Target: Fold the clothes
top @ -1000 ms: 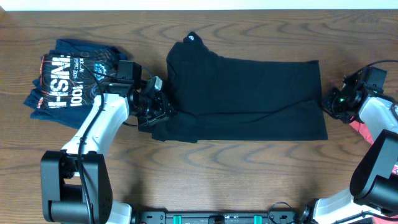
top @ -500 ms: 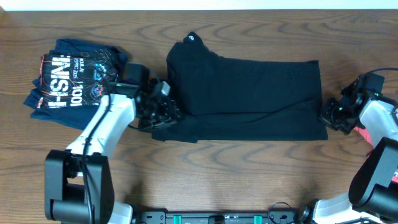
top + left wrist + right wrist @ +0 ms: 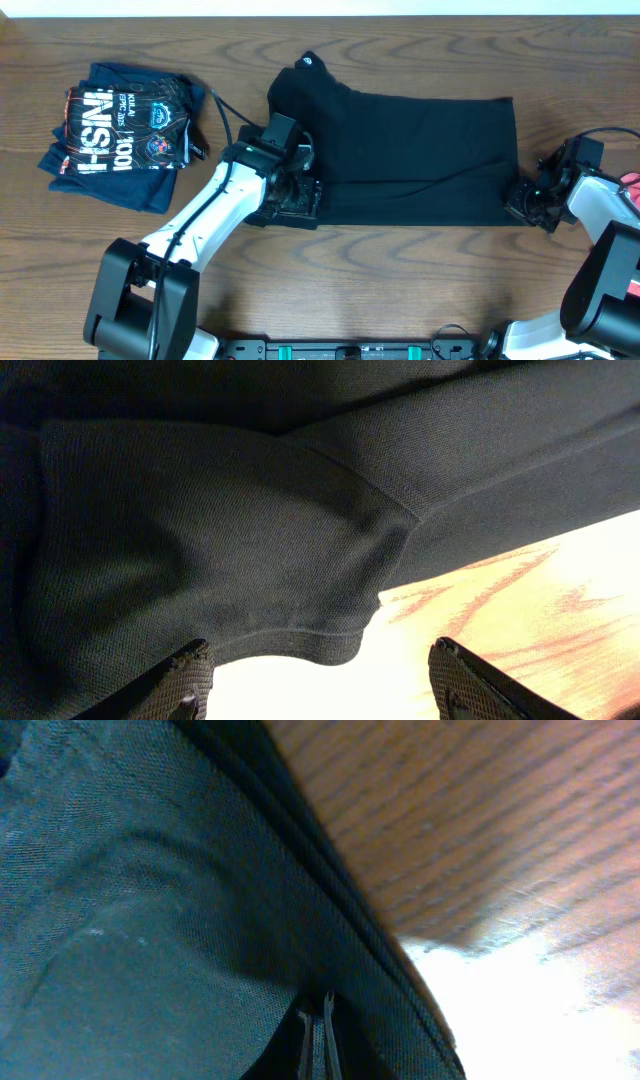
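Overhead: we are viewing the black shirt lying flat at the middle of the table, with the folded printed shirt well apart at the left; the left gripper is sitting at the garment's near-left corner and the right gripper at its near-right corner; we are judging that a lift with one corner held and the other loose could be dragging the cloth askew and spoiling the fold line; the gripper bodies are hiding both contacts here, and a pink item is being cut off by the right edge. Left wrist: the fingers are standing spread, the hem drooping just above the gap, nothing pinched; closing too shallowly could be catching a single layer or missing the hem. Right wrist: the jaws are pressing together, apparently on the shirt's edge; dark metal against dark cloth is leaving us unable to tell how many layers are being held.
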Controlling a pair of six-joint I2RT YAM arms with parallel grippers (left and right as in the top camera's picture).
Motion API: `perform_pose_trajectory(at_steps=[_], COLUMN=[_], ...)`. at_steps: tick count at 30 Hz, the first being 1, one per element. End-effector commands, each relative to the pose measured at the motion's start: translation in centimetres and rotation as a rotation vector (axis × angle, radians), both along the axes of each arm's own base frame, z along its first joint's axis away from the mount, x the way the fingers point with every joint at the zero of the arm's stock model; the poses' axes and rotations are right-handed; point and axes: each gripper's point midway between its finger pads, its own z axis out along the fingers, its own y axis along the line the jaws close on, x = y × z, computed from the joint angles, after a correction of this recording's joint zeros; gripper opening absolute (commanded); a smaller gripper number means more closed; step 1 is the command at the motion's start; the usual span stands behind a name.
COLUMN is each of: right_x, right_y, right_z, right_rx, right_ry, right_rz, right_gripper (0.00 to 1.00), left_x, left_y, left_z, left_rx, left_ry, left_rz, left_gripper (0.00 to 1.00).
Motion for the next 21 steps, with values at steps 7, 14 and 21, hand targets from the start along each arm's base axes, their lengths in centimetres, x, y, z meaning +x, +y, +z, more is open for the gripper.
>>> perform_pose_trajectory(at_steps=[7,14,21], right_x=[-1.5,-1.5,-1.7], right_y=[-0.8,-0.8,-0.7], right_z=[-0.6,-0.6,-0.6], right_rx=[-0.073,-0.072,-0.07], right_ry=[0.061,0.061,0.068], right_rz=[0.011,0.011,0.011], right_gripper=[0.06,0.06,0.06], left_x=[-0.3,-2.0,-1.8], left_y=[-1.0,-2.6,-2.6], left_z=[-0.7,-2.3,-3.6], left_rx=[0.04,0.064,0.135], left_ry=[-0.048,-0.015,-0.032], left_rz=[-0.132,-0.25,-0.279], left_gripper=[0.72,0.72,0.4])
